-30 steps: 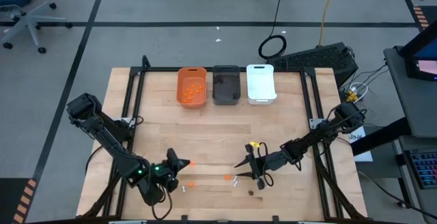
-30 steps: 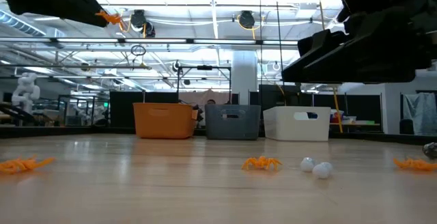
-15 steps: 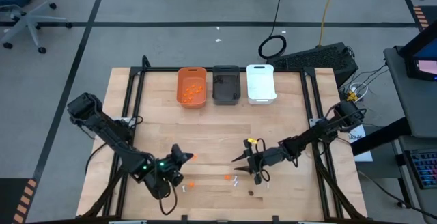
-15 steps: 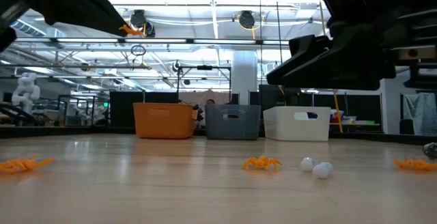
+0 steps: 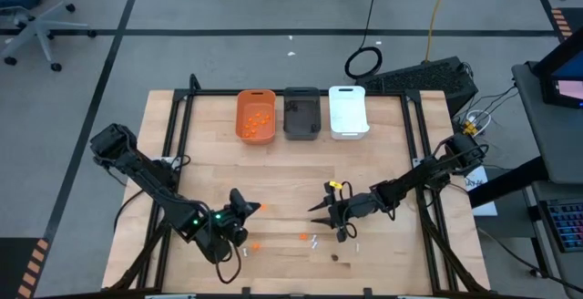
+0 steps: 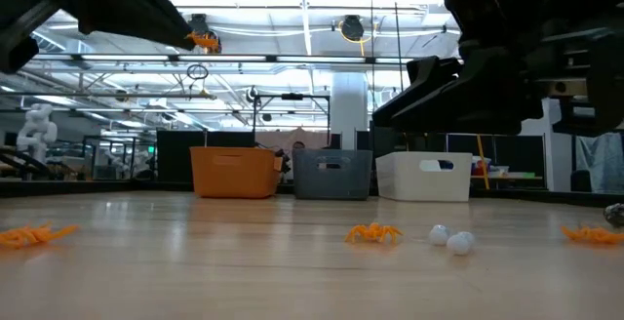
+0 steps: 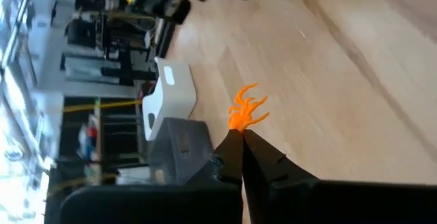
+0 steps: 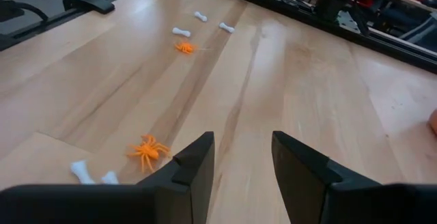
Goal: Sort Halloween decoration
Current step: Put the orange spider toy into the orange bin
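Left gripper (image 7: 240,134) is pinched tight on an orange spider (image 7: 247,108), up above the table (image 5: 273,180). Right gripper (image 8: 242,156) is empty, fingers apart, above another orange spider (image 8: 147,149) and white bones (image 8: 92,176).

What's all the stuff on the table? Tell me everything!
orange bin: one, orange, table's far edge, orange pieces inside
grey bin: one, dark grey, beside it
white bin: one, white, next along
loose spiders: at least two, orange, near table's front
bones: several, white, among the spiders
table: one, light wood
left gripper: jaws shut on held spider, orange, above table
right gripper: jaws open, empty, above table
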Controlling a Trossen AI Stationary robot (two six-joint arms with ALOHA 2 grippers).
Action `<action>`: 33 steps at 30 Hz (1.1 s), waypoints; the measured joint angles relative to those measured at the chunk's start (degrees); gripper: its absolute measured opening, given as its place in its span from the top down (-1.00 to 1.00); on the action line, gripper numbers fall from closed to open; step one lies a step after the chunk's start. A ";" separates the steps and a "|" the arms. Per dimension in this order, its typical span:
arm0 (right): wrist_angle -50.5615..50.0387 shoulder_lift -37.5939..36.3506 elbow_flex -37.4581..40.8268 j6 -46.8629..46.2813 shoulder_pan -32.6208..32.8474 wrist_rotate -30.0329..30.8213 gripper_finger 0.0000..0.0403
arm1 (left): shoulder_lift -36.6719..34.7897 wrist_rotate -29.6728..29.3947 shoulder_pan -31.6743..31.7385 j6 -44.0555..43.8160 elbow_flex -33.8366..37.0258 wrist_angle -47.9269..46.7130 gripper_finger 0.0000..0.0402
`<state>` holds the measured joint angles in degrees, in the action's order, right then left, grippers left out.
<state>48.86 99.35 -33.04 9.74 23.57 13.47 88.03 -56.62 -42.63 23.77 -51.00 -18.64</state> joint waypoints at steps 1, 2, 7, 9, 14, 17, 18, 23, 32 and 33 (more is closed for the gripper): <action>-0.02 0.00 0.00 -0.04 0.00 0.00 0.33 | 0.00 -0.53 0.18 -1.94 -0.02 0.79 1.00; 0.00 0.00 -0.01 -0.24 0.00 -0.01 0.33 | 0.00 -0.90 0.35 -4.11 -0.02 1.35 1.00; 0.02 0.00 -0.02 -0.68 0.00 0.00 0.33 | -0.02 -0.91 1.51 -16.25 -0.07 1.89 1.00; 0.07 0.00 0.00 -0.84 0.00 0.00 0.33 | -0.02 -0.50 1.64 -21.74 -0.07 1.93 1.00; 0.11 0.00 -0.01 -1.53 0.00 -0.02 0.33 | -0.01 -0.42 1.67 -36.36 -0.07 2.38 1.00; 0.12 0.00 -0.02 -1.85 0.00 -0.02 0.33 | -0.02 -0.37 1.69 -42.91 -0.07 4.40 1.00; 0.13 0.00 -0.02 -2.12 0.00 -0.02 0.33 | -0.02 -0.37 1.69 -44.84 -0.07 5.12 1.00; 0.13 0.00 -0.01 -3.06 0.00 -0.02 0.33 | 0.00 -1.80 1.69 -55.01 -0.07 8.11 1.00; 0.13 0.00 -0.02 -5.13 0.02 -0.04 0.33 | -0.02 -2.19 1.84 -72.43 -0.07 8.14 1.00; 0.13 0.00 -0.01 -5.32 0.02 -0.06 0.33 | -0.01 -2.17 1.84 -73.61 -0.07 8.12 1.00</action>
<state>48.99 99.35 -33.05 4.42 23.59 13.41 88.01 -58.78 -40.80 -49.84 -51.07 -10.52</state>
